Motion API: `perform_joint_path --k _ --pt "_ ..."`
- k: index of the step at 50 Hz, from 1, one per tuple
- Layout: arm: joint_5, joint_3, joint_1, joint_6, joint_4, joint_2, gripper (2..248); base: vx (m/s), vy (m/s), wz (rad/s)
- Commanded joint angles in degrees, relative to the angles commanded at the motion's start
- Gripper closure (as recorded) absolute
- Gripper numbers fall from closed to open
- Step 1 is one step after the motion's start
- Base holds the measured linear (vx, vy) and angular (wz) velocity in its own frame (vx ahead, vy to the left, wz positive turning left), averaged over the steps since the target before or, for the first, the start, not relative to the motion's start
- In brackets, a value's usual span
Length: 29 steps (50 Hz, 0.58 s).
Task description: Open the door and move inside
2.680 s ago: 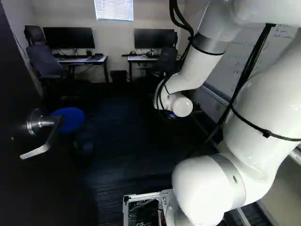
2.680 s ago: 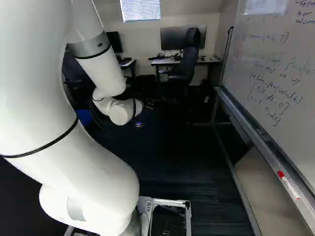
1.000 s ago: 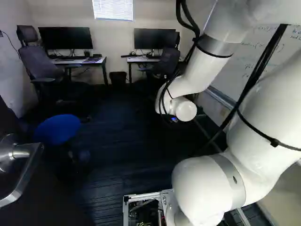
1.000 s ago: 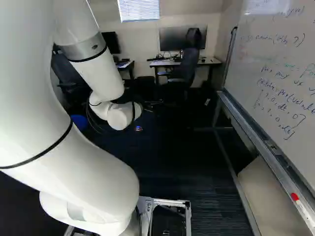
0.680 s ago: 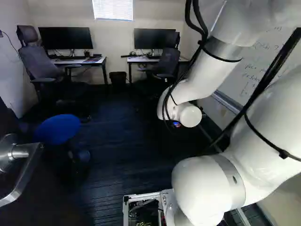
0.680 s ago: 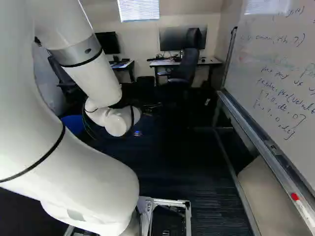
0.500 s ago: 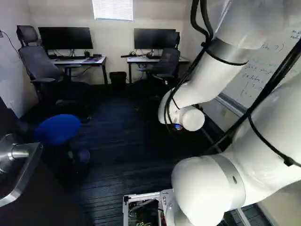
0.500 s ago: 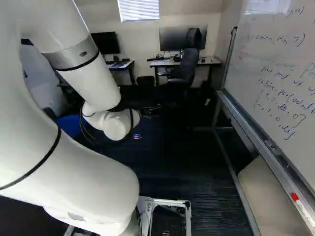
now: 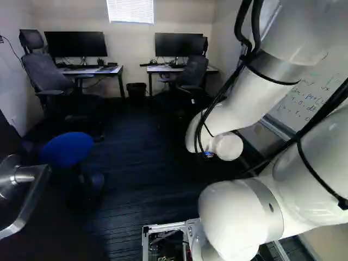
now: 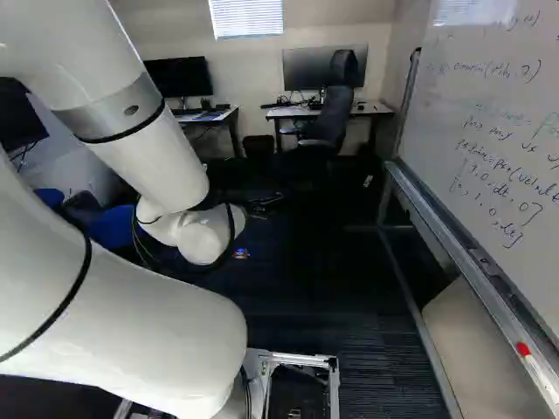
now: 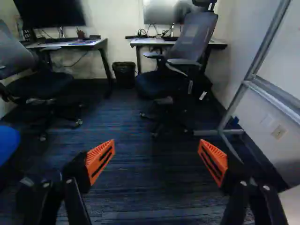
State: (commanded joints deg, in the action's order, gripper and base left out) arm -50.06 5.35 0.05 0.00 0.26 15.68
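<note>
The black gripper shows dimly just beyond the white wrist in the right base view. In the wrist view the gripper is open, its orange pads far apart with only dark carpet seen between them. The dark door fills the lower left corner of the left base view, and its silver lever handle stands out from it at the edge. A wide stretch of floor separates the arm from this handle; the gripper touches neither. Neither door nor handle shows in the wrist view.
A blue stool stands just past the door. Ahead are two desks with monitors, office chairs and a bin. The whiteboard on its metal frame runs along the right side, close to the arm.
The base moved between the oldest frames and one second ago, bringing the handle nearer the left edge. Since then the arm has lowered and its links have shifted, while door and room stay still.
</note>
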Motion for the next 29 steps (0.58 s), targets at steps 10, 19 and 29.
perform_joint_path --k 10,19,29 --pt "0.1 -0.3 -0.1 0.0 -0.3 0.3 3 0.0 0.0 0.0" --pt "0.1 -0.3 -0.1 0.0 -0.3 0.3 3 0.0 0.0 0.0" --pt "0.1 -0.3 -0.1 0.0 -0.3 0.3 3 0.0 0.0 0.0"
